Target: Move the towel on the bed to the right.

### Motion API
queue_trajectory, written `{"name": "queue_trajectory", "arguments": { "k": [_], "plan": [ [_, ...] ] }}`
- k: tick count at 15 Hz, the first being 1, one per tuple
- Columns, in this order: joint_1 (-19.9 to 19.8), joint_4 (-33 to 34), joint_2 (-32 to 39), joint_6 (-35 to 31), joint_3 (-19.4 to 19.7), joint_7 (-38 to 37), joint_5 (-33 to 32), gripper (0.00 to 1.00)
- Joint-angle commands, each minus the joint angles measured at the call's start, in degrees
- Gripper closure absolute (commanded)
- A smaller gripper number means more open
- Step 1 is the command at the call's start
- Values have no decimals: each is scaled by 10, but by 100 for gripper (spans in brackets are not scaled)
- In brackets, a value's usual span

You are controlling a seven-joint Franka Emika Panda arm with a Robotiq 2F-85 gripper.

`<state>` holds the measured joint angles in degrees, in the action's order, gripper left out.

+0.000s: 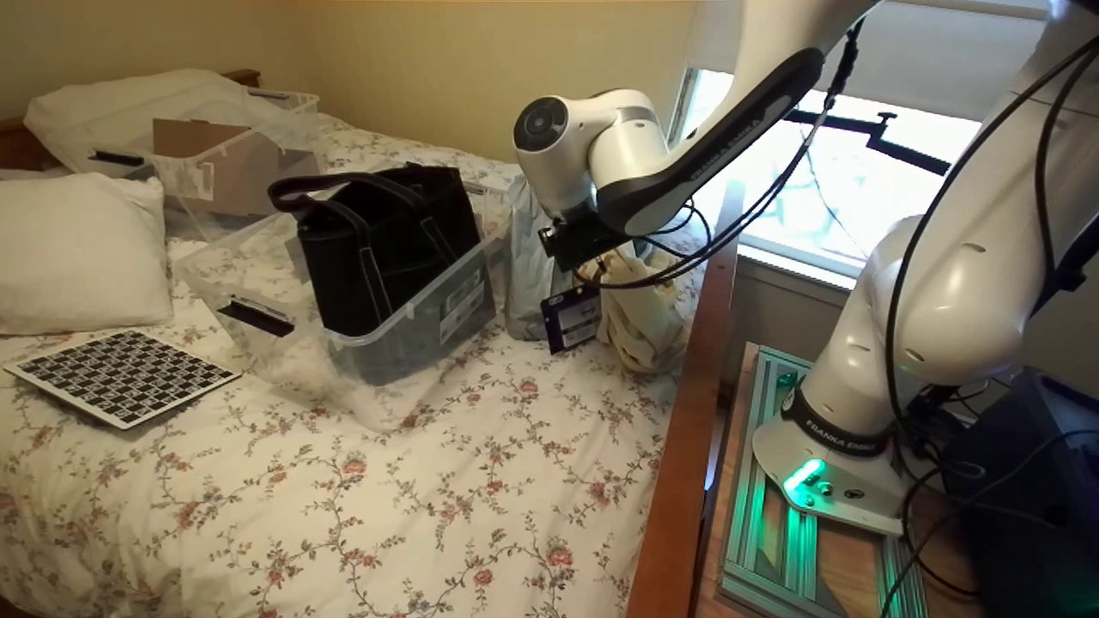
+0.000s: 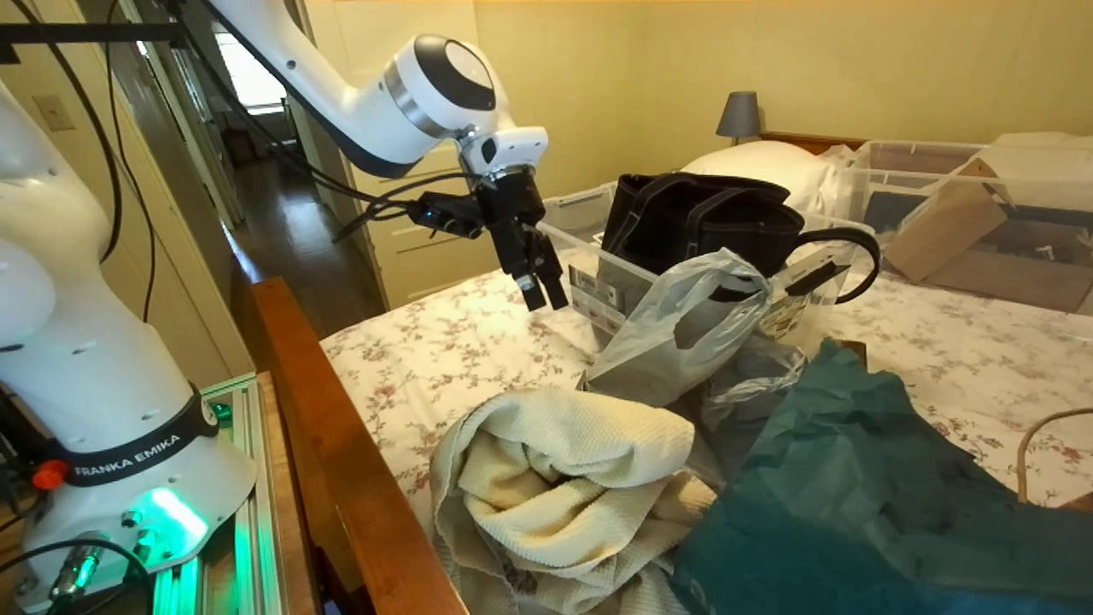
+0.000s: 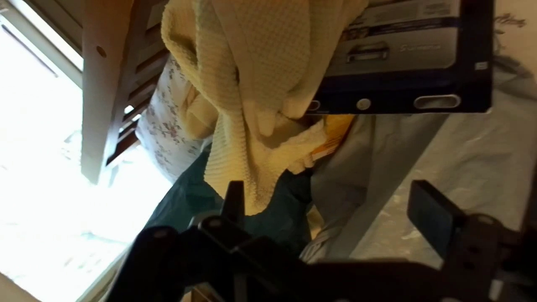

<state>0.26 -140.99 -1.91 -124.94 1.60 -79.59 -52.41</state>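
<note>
The cream textured towel (image 2: 572, 478) lies crumpled on the floral bed near the wooden bed rail. It also shows in an exterior view (image 1: 640, 335), partly behind a dark blue package, and in the wrist view (image 3: 268, 63) it fills the upper middle. My gripper (image 2: 546, 299) is in the air above the bed, higher than the towel and apart from it. In the wrist view the gripper (image 3: 327, 195) has its two fingers wide apart with nothing between them. The towel's lower tip shows behind the left finger.
A clear bin (image 1: 412, 352) holds a black bag (image 1: 386, 249). A grey plastic bag (image 2: 675, 342) and a teal bag (image 2: 888, 504) lie beside the towel. The dark blue package (image 1: 571, 319) stands near it. The wooden rail (image 2: 341, 461) edges the bed. A checkered board (image 1: 124, 378) lies farther off.
</note>
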Motion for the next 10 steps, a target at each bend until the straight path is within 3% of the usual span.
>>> {"name": "queue_trajectory", "arguments": {
  "k": [1, 9, 10],
  "plan": [
    [4, -78, -94, -71, -12, 56, 23, 0],
    [16, -155, -183, -196, -22, 238, 100, 0],
    [-6, -128, -151, -176, -39, 193, 78, 0]
  ]
}}
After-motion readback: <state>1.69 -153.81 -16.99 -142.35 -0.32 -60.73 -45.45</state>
